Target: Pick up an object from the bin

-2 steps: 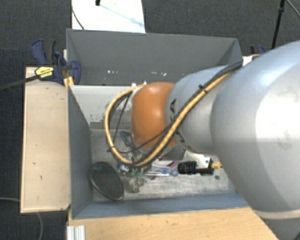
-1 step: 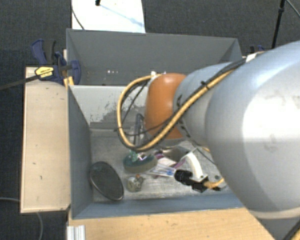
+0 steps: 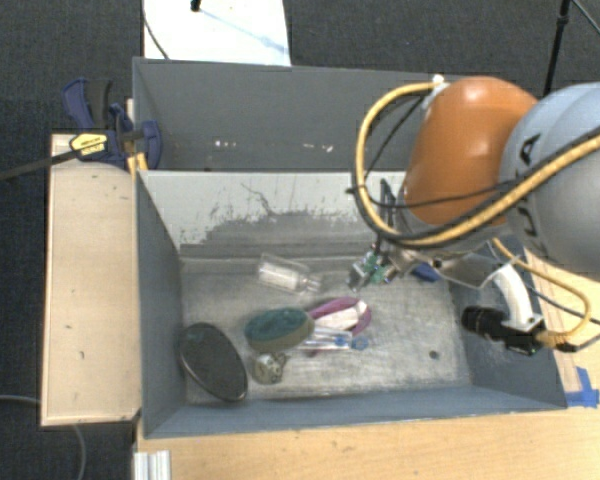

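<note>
Start at the lower left of the bin (image 3: 160,298): you have a dark disc (image 3: 215,363) lying flat close to the left wall and the front wall. Just right of it sits a small metal piece (image 3: 269,369), touching or nearly touching a green oval (image 3: 278,326) above it. Higher up, near the back wall, a clear bottle (image 3: 285,275) lies on its side, apart from the rest. Right of the green oval, a pink piece (image 3: 340,313) and a thin blue stick (image 3: 332,343) lie heaped against it at the centre of the frame.

Your gripper (image 3: 372,269) hangs at centre right, near the back wall, just right of the bottle and just above the pink piece. I see nothing held in it, and I cannot tell whether it is wide or narrow, so check that before you commit. Further right, the orange cover (image 3: 470,148) and the yellow cables (image 3: 380,158) fill the upper right.

The likely picks, in my judgement, are the bottle or the pink piece, as they lie nearest.

What could go wrong:
- The bottle is round and smooth. A descent off its middle may roll it away toward the back wall.
- The pink piece, blue stick and green oval overlap. Closing there may catch two things, or drag one and drop it.
- The gripper is close to the back wall. A move further up the frame risks scraping it.
- The loose cables hang low on the right and could snag the rim.
</note>
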`<state>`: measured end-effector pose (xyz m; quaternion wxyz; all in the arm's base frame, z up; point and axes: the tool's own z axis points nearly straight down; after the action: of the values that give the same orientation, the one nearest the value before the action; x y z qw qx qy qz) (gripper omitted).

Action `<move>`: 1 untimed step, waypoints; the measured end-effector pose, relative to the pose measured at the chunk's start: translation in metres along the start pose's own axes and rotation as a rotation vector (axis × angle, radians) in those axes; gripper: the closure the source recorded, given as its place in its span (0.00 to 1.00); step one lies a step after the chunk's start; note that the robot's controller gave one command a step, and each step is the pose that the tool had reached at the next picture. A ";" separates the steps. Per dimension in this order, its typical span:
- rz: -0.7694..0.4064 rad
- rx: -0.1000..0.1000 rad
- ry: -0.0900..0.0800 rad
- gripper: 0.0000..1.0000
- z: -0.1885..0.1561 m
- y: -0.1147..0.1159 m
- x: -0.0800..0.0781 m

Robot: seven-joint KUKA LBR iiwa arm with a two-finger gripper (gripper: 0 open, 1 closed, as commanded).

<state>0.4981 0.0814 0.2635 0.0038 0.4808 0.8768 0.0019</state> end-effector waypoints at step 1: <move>-0.007 0.008 0.005 0.00 0.004 0.000 0.003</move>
<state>0.4968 0.0840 0.2592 -0.0001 0.4776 0.8786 -0.0003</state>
